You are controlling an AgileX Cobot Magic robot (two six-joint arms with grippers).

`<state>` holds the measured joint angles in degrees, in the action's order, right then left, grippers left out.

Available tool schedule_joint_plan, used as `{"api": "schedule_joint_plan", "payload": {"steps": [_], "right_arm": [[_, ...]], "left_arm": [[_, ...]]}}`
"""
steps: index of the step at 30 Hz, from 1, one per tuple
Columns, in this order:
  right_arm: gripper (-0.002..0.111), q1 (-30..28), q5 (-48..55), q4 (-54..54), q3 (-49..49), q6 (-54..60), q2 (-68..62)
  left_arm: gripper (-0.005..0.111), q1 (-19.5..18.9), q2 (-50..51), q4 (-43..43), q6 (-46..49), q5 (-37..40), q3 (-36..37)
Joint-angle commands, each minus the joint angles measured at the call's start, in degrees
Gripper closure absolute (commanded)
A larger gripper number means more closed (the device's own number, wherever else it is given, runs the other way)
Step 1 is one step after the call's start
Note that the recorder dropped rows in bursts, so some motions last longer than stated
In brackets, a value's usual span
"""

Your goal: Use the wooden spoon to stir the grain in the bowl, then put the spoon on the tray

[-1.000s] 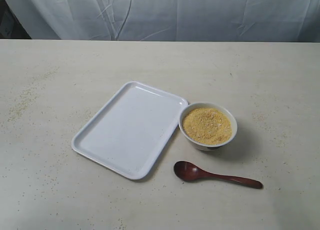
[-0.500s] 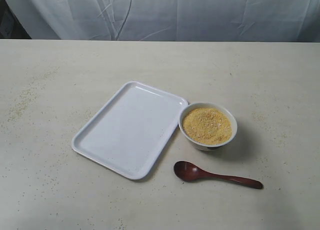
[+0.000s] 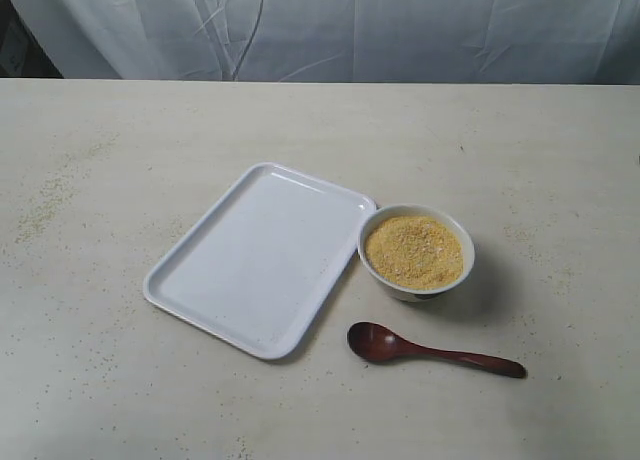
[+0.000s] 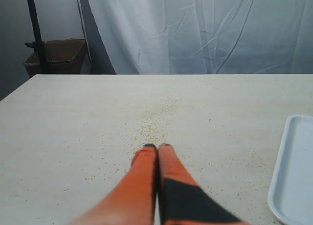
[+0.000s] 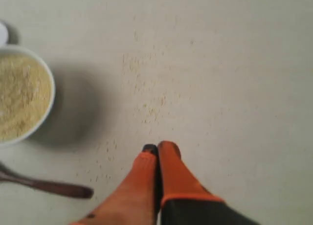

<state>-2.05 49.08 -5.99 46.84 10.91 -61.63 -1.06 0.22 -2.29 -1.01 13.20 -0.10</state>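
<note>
The tray (image 4: 293, 172) was cropped in left wrist view. Count: one bowl (image 3: 397, 282), one wooden spoon (image 3: 432, 354). Left gripper (image 4: 157, 146), right gripper (image 5: 157, 147): fingers were pressed together.

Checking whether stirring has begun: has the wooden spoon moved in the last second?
No. The wooden spoon lies exactly where it did, just in front of the bowl.

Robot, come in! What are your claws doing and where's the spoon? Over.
Left gripper shut, empty. Right gripper shut, empty, well away from wooden spoon handle. Spoon on table beside bowl, not on tray. Nothing in the way.
</note>
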Motion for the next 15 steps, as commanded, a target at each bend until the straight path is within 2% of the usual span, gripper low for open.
{"api": "schedule_joint_plan", "payload": {"steps": [1, 7, 11, 13, 15], "right_arm": [[0.109, 4.23, 3.71, -3.39, 0.32, 10.22, -3.55], [0.109, 14.90, 5.59, -7.08, 0.32, 31.82, -7.58], [0.109, 19.75, 5.59, -7.08, 0.00, 35.68, -11.00], [0.104, 21.48, 5.03, -7.08, -1.56, 36.95, -12.99], [0.095, 22.43, 3.61, -7.08, -3.47, 39.88, -14.64]], "left_arm": [[0.107, -0.22, -0.22, -0.08, -0.02, 0.02, 0.10], [0.107, -0.22, -0.22, -0.08, -0.02, 0.02, 0.10], [0.107, -0.22, -0.22, -0.08, -0.02, 0.02, 0.10], [0.107, -0.22, -0.22, -0.08, -0.02, 0.02, 0.10], [0.107, -0.22, -0.22, -0.08, -0.02, 0.02, 0.10]]}}
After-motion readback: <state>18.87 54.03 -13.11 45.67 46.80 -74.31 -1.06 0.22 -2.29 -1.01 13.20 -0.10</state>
